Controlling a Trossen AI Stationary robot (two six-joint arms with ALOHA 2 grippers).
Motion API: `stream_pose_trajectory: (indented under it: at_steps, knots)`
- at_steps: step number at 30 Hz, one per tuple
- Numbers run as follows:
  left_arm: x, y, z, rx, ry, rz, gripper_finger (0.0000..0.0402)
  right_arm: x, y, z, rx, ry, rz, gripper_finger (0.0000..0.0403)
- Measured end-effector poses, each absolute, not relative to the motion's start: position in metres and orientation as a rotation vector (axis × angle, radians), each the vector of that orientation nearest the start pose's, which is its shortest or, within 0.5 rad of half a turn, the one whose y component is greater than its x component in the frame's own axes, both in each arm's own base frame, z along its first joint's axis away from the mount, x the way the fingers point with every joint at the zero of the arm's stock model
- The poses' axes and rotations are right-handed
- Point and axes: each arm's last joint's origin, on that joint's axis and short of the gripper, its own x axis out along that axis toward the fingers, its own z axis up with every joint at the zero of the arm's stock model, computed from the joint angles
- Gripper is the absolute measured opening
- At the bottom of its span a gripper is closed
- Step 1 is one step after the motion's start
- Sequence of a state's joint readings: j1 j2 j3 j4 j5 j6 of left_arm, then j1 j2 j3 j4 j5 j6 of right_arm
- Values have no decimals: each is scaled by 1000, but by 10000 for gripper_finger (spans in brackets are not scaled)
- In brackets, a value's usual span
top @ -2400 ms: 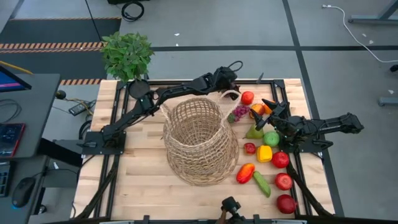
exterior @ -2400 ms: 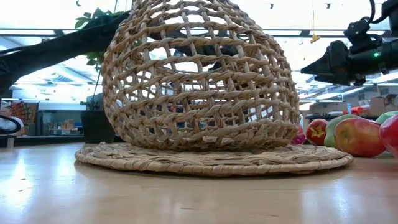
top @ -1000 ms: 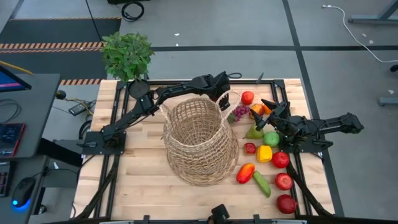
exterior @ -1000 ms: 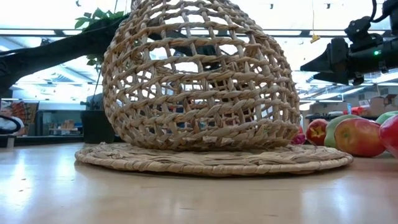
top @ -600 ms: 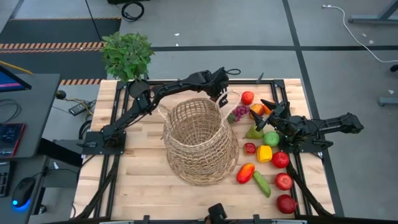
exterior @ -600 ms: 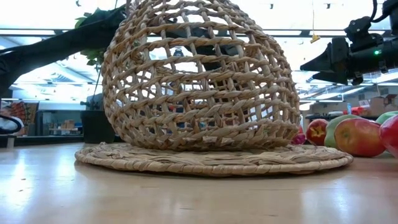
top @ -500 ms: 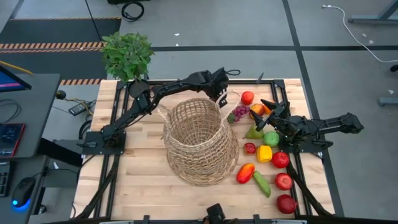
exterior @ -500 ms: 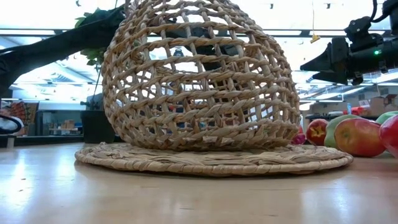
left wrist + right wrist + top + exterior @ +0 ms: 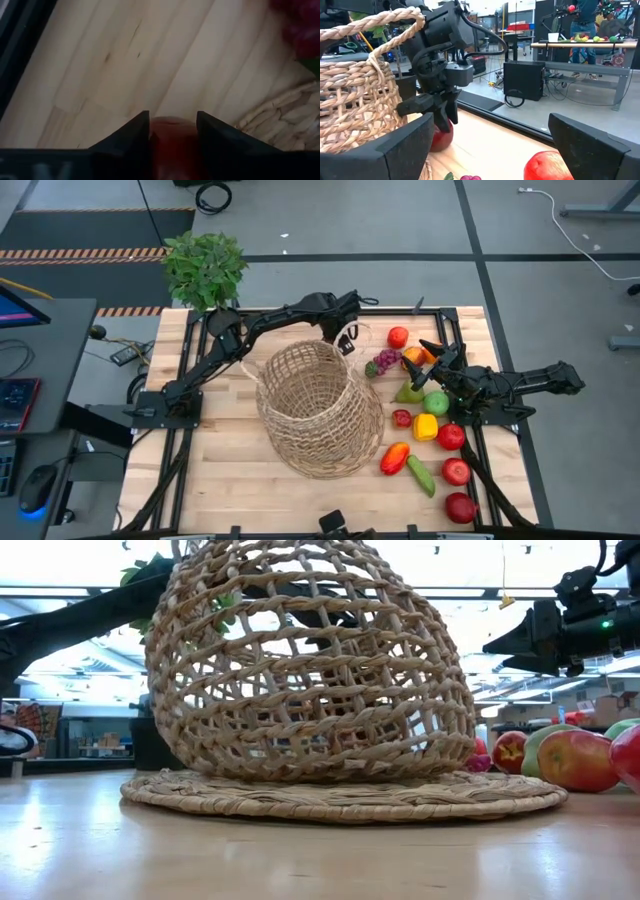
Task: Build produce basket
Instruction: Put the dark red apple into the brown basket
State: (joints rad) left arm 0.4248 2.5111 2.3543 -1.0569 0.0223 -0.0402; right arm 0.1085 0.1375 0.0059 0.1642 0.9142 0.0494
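At the far edge of the bench [image 9: 200, 470], the left end effector [image 9: 441, 118] grips a red apple [image 9: 171, 145] beside the basket [image 9: 318, 408]. The right end effector [image 9: 430, 352] hovers wide open over the remaining produce [image 9: 430, 435], right of the basket.

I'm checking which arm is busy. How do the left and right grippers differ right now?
The left gripper has its fingers closed on a red fruit; the right gripper has its fingers spread wide and holds nothing. The left gripper is low at the far side of the basket; the right gripper hovers over the loose fruit beside the basket. Both are dark two-finger grippers above the table.
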Motion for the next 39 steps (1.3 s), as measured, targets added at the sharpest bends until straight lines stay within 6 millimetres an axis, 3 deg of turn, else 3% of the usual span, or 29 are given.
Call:
stream_pose_trajectory:
  at_steps: [9, 16, 20, 24, 33, 39]
  knots:
    - [472, 228, 192, -317, 1114, 438, 152, 97, -13, 170, 63, -49, -804, 396]
    - [460, 249, 192, -391, 1106, 517, 131, 97, -13, 170, 63, -49, -804, 396]
    - [455, 258, 193, -344, 1117, 602, 117, 97, -13, 170, 63, -49, -804, 396]
    - [456, 254, 193, -240, 1153, 660, 99, 97, -13, 170, 63, -49, -804, 396]
    - [467, 237, 193, -256, 1134, 444, 52, 97, -13, 170, 63, -49, -805, 396]
    - [457, 235, 191, -255, 1243, 450, 37, 97, -13, 170, 63, -49, -804, 396]
